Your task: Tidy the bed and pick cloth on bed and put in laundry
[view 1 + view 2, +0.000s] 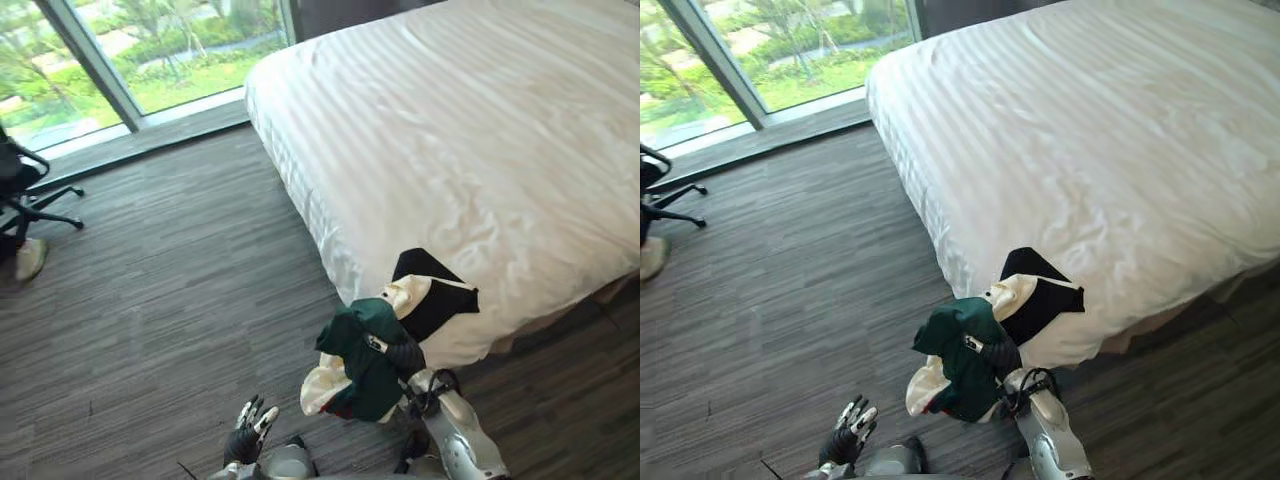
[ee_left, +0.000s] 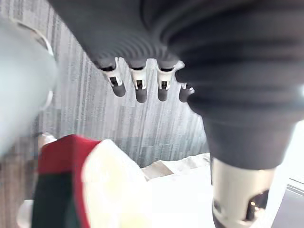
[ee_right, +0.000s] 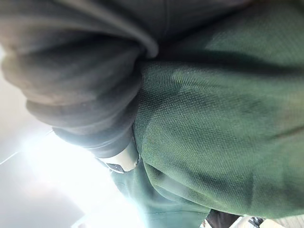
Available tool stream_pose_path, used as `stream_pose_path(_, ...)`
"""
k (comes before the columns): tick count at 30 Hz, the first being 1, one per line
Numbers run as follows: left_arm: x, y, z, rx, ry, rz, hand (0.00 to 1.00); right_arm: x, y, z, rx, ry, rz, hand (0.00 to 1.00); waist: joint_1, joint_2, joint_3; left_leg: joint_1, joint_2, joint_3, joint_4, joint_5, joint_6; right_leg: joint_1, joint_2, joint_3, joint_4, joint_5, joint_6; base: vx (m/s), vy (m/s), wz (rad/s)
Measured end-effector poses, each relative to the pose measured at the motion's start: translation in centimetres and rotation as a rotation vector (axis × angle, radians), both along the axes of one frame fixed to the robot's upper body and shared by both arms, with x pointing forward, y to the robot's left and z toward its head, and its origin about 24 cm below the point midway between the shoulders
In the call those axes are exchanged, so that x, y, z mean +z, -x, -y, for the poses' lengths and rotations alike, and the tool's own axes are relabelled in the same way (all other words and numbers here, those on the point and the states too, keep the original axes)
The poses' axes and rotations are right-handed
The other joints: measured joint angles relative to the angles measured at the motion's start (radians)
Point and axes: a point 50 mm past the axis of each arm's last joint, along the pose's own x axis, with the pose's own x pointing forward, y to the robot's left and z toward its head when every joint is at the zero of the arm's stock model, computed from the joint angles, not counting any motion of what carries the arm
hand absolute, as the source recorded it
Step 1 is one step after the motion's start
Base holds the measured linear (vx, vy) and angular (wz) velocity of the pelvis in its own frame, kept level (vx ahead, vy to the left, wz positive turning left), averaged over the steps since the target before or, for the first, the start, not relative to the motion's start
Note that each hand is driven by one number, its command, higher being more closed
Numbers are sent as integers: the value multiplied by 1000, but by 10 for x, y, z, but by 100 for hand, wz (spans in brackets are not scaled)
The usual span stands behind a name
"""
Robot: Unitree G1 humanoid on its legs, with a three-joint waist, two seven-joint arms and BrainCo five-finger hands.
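Note:
A bundle of cloth (image 1: 360, 365), dark green with cream, black and a bit of red, hangs in front of the near corner of the white striped bed (image 1: 480, 130). My right hand (image 1: 404, 355) is raised into the bundle, shut on the green cloth (image 3: 213, 133), which drapes over it. A black and cream part (image 1: 432, 296) of the bundle lies against the bed's edge. My left hand (image 1: 250, 427) is low over the floor to the left of the bundle, fingers (image 2: 137, 88) straight and holding nothing. The bundle's red and cream end (image 2: 71, 185) shows past that hand.
The bed top is wrinkled, most of all toward the near corner. Dark wood-look floor (image 1: 170, 290) stretches to the left of the bed. A black office chair (image 1: 25, 195) and a light shoe (image 1: 30, 258) stand at the far left, by the tall window (image 1: 150, 50).

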Motion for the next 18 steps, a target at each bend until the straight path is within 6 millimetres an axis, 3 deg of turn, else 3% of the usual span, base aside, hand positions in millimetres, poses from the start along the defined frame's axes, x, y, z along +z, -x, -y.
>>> stream_pose_path(3, 0, -1, 0, -21, 12, -6, 0, 1, 0, 9, -70, 62, 12, 100, -22, 3, -8, 5, -5, 126, 91, -103, -48, 49, -22, -109, 17, -22, 16, 4, 70, 104)
stream_pose_path(7, 1, -2, 2, -38, 12, -2, 0, -5, 7, 20, -160, 107, -24, 100, -20, 17, -31, -1, -50, 126, -33, -131, -99, 61, -41, -203, 84, -35, 41, 3, 149, 91)
stream_pose_path(11, -1, 9, -7, -60, -21, -39, 0, -20, 13, 21, -221, 101, -101, 100, -12, -51, -43, 9, -131, 67, -120, -105, -86, 79, -89, -230, 113, -24, 59, 9, 110, 50)
stream_pose_path(16, -1, 11, -3, -103, -30, -44, 0, -20, 14, 22, -259, 95, -93, 100, -15, -64, -51, 19, -183, 25, -174, -107, -62, 77, -124, -194, 144, 8, 44, 0, 67, 26)
stream_pose_path(17, 0, 10, -1, -109, -29, -36, 0, -20, 14, 24, -271, 96, -89, 100, -17, -62, -49, 17, -188, 1, -173, -113, -58, 71, -127, -150, 162, 15, 29, 2, 52, 49)
stream_pose_path(18, 0, 8, 2, -121, -26, -29, 0, -20, 16, 28, -289, 99, -91, 100, -23, -55, -46, 19, -189, -33, -173, -114, -57, 52, -127, -75, 195, -4, -20, 12, -3, 87)
